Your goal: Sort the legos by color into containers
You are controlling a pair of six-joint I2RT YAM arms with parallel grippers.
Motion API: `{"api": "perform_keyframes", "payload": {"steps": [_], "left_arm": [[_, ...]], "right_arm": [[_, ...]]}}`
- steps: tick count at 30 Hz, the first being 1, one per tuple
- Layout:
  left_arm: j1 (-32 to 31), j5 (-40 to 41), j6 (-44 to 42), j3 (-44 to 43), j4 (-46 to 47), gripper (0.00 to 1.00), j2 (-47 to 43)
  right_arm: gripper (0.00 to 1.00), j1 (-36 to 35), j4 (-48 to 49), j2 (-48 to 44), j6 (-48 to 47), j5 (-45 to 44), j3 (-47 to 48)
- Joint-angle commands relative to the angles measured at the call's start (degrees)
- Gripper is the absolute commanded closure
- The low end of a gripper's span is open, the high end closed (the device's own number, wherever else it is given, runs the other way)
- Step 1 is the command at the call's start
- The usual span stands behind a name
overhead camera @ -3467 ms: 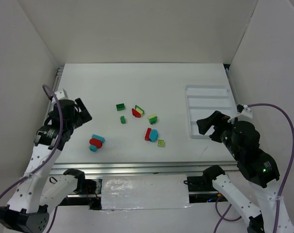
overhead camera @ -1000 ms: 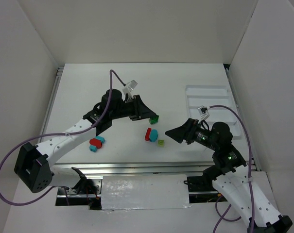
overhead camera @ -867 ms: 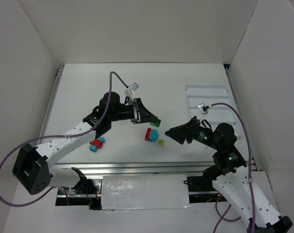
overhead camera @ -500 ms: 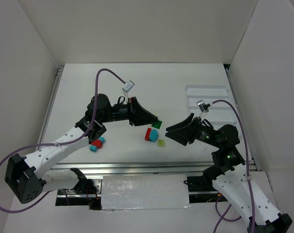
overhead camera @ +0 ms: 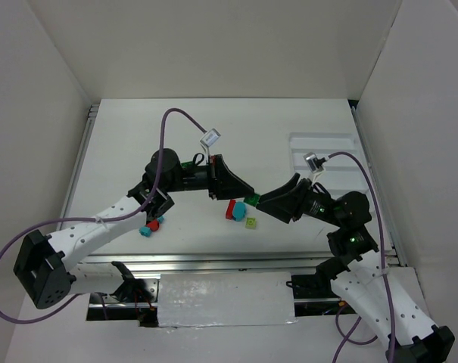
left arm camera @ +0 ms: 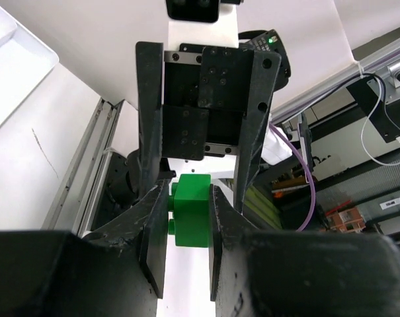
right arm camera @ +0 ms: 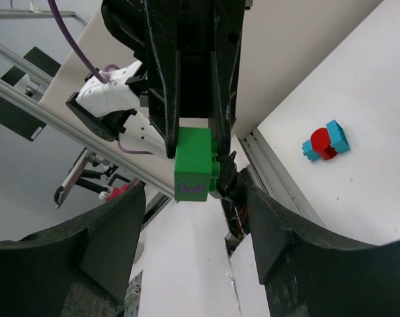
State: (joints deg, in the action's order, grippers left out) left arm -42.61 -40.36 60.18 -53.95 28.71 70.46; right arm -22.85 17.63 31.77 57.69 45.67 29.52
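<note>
My left gripper (overhead camera: 247, 198) is shut on a dark green lego (overhead camera: 252, 200) and holds it in the air above the table's front middle. In the left wrist view the green lego (left arm camera: 192, 211) sits pinched between my two pads. My right gripper (overhead camera: 263, 203) faces it tip to tip, open, with one finger on each side of the lego (right arm camera: 194, 164) and a gap on both sides. The white tray of containers (overhead camera: 327, 144) lies at the back right, partly hidden by the right arm.
On the table below lie a red lego (overhead camera: 230, 209), a yellow-green lego (overhead camera: 250, 222), and a red and cyan cluster (overhead camera: 149, 224) further left. That red and cyan cluster (right arm camera: 324, 142) also shows in the right wrist view. White walls enclose the table.
My left arm has carried the green lego rightward and forward to the right gripper. The right gripper has come up to meet it and its fingers have narrowed round the lego.
</note>
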Motion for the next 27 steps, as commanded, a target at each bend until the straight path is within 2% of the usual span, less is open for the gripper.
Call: {"api": "perform_keyframes", "payload": {"steps": [1, 5, 9, 12, 14, 15, 17, 18, 20, 21, 22, 24, 26, 27], "left_arm": [[-0.98, 0.10, -0.51, -1.77, 3.63, 1.00, 0.65], [-1.33, 0.72, -0.33, -1.68, 4.25, 1.00, 1.26], [-1.42, 1.60, -0.68, -1.86, 3.64, 1.00, 1.53], [-1.42, 2.30, -0.94, -2.21, 2.93, 1.00, 1.61], [-1.42, 2.56, -1.03, -2.56, 2.67, 1.00, 1.70], [-1.42, 2.57, -0.86, -2.73, 2.67, 1.00, 1.79], [-1.42, 2.39, -0.86, -3.09, 2.58, 1.00, 1.97], [-1.51, 2.39, -0.86, -3.17, 2.32, 1.00, 1.97], [-1.51, 2.56, -1.21, -3.35, 1.62, 0.83, 1.88], [-1.51, 3.52, -1.99, -3.52, -0.48, 0.62, 1.79], [-1.51, 4.58, -2.70, -4.22, -2.32, 0.02, 1.44], [-1.51, 9.14, -5.50, -5.54, -6.89, 0.00, 1.09], [-1.51, 14.75, -8.66, -8.52, -15.93, 0.01, 0.47], [-1.51, 23.66, -9.46, -12.28, -20.92, 0.00, 0.65]], "right_arm": [[0.31, -0.61, 4.52, 0.48, 0.23, -0.14, -0.08], [0.38, -1.05, 4.87, 1.28, -0.12, -0.41, -0.16], [0.60, -1.49, 5.58, 1.54, -0.04, -0.14, -0.78], [0.64, -1.67, 5.40, 1.19, -0.21, -0.32, -1.48], [0.76, -1.67, 4.96, 0.93, -0.47, -0.67, -1.66], [0.89, -1.76, 4.61, 0.93, -0.91, -0.76, -1.40], [1.00, -1.85, 3.21, 1.01, -1.44, -1.28, -1.13], [1.00, -1.93, 2.85, 1.01, -1.62, -1.55, -0.96], [1.00, -1.93, 2.41, 1.19, -2.23, -2.07, -0.95], [1.00, -1.85, 2.24, 1.28, -2.67, -2.25, -0.78], [1.00, -1.85, 1.97, 1.71, -2.93, -2.34, -0.69], [1.00, -1.85, -0.04, 2.24, -4.86, -3.21, -0.17], [1.00, -1.84, -3.11, 3.03, -6.36, -6.01, 0.27], [1.00, -1.85, -4.34, 3.56, -7.76, -7.51, 0.36]]}}
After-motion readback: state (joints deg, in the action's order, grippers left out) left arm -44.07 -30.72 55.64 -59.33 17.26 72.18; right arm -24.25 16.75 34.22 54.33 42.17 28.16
